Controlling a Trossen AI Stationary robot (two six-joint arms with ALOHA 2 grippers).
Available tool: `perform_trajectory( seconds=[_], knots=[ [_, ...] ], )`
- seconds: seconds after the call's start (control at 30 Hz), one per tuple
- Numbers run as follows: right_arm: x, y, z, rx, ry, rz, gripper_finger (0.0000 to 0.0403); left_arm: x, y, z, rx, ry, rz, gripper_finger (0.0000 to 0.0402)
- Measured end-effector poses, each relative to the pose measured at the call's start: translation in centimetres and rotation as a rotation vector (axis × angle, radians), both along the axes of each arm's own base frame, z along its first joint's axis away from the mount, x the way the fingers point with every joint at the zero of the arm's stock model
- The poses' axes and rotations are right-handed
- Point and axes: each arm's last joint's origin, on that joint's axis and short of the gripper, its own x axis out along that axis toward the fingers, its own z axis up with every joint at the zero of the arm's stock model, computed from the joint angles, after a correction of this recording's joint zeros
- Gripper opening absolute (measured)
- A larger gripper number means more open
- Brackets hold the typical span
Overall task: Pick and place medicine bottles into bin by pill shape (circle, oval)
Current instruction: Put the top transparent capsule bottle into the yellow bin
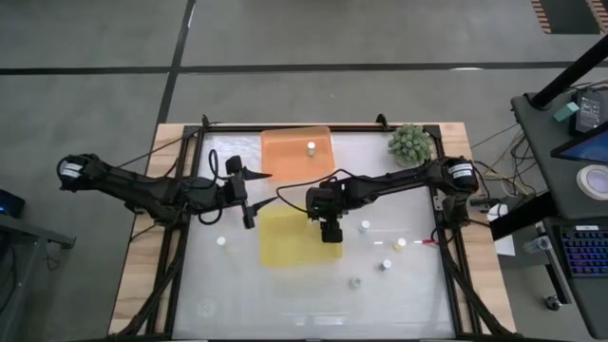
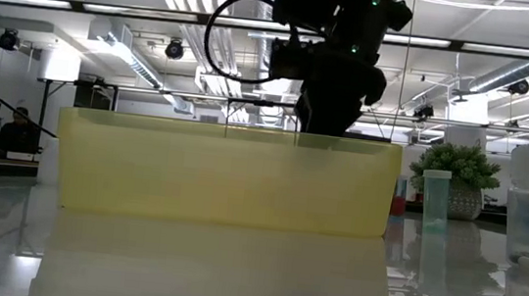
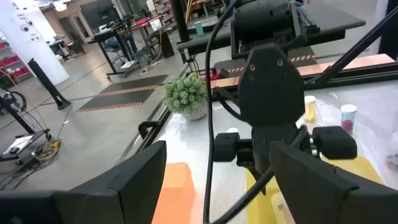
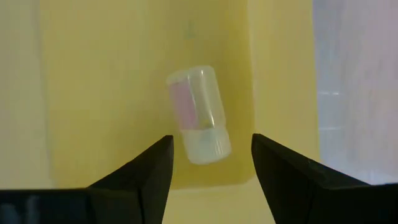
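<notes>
Dark left gripper is waiting with fingers apart beside the yellow bin's left edge. Moving right, the right gripper is hovering over that bin, fingers spread wide and gripping nothing; one medicine bottle is lying tilted on the bin floor beneath. Best is rising straight up, avoiding the bin wall.

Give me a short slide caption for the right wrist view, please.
Right gripper, fingers apart, above a medicine bottle lying on its side in the yellow bin.
</notes>
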Motion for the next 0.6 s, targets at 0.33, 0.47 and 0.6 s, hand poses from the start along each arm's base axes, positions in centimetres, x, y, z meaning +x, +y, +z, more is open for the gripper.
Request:
perform_trajectory(
  seconds=[0.33, 0.47, 0.6],
  knots=[
    [-3.4, -0.7, 5.9, -0.013, -0.159, 0.012, 0.0207, 0.3, -0.1, -2.4, -0.032, 0.064, 0.008, 0.027],
    [-5.5, -2.0, 7.8, -0.049, -0.318, 0.016, 0.02, 0.1, 0.0, -3.7, -0.012, 0.08, 0.011, 0.027],
    [-7.2, -3.7, 8.9, -0.099, -0.538, -0.008, 0.0193, 0.1, 0.2, -3.7, 0.02, 0.076, 0.025, 0.027]
  ],
)
